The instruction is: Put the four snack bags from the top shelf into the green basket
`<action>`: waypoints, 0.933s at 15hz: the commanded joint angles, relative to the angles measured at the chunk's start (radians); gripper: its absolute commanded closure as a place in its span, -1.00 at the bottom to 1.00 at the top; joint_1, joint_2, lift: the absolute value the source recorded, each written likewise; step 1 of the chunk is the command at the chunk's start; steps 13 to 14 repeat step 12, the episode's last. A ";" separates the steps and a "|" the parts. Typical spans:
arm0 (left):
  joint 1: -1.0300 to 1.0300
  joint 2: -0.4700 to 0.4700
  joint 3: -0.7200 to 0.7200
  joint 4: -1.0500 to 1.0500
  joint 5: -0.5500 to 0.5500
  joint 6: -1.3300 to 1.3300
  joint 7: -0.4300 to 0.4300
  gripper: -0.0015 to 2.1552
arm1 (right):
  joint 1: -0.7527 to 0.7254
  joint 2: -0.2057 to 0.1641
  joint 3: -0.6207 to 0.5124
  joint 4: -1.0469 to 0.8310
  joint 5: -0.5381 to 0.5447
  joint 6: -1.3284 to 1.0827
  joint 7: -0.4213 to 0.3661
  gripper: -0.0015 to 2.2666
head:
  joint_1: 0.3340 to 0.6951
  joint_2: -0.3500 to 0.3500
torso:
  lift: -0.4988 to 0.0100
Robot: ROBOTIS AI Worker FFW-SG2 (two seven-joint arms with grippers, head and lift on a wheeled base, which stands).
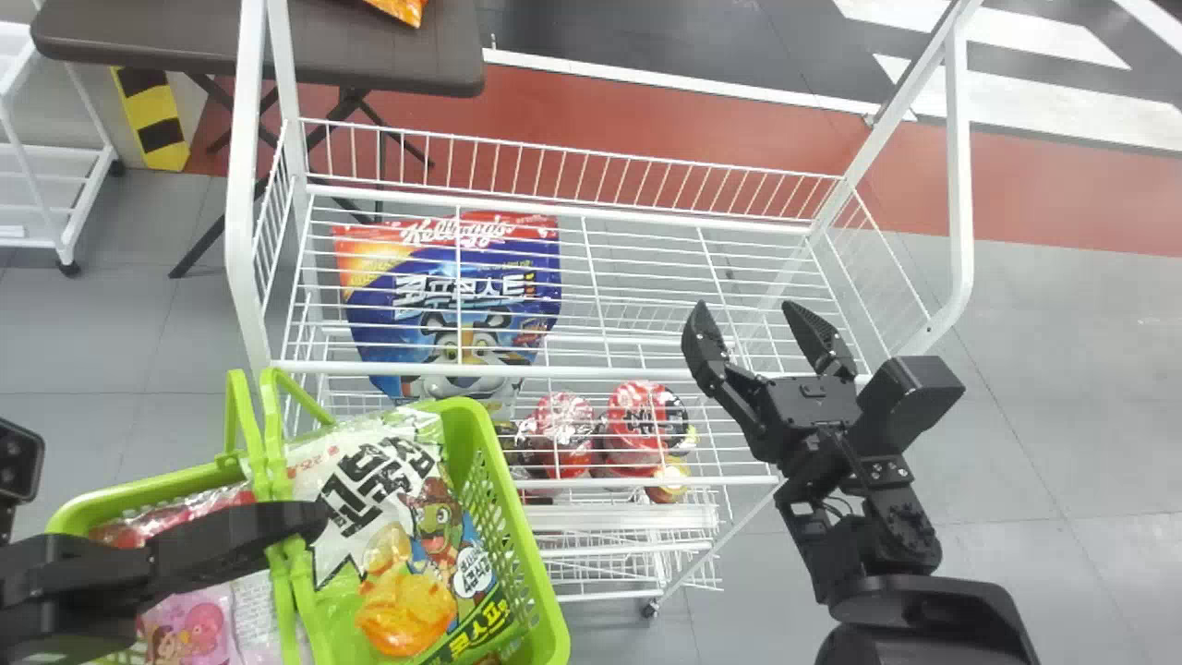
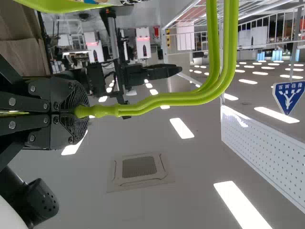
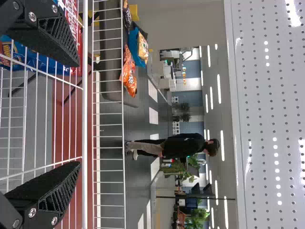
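Basket (image 1: pixel 510 480) lay left of the right end effector (image 1: pixel 750 314) and nearer the robot. The right end effector stood open, directed forward over the right part of the top shelf (image 1: pixel 600 372). The left end effector, the nearer to the basket, was closed on the handles (image 2: pixel 231 47). A white-and-green bag (image 1: pixel 369 471) and a pink bag (image 1: pixel 199 628) lay inside. A blue bag (image 1: pixel 416 305) lay beneath the top shelf's wires, judged outside the task. Loading appeared near completion; steady handles mattered most.
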 commanded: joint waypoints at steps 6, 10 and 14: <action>0.008 0.000 0.003 -0.008 0.000 0.021 -0.011 0.99 | 0.013 0.003 0.003 -0.004 -0.006 -0.010 -0.006 -0.92 | 1.00 -0.76 | 0.96; 0.009 0.000 0.002 -0.008 0.000 0.021 -0.011 0.99 | 0.021 0.003 0.008 -0.007 -0.006 -0.010 -0.011 -0.92 | 1.00 -0.76 | 0.96; 0.009 0.002 0.000 -0.008 -0.001 0.018 -0.011 0.99 | 0.022 0.003 0.009 -0.007 -0.006 -0.010 -0.011 -0.91 | 1.00 -0.76 | 0.96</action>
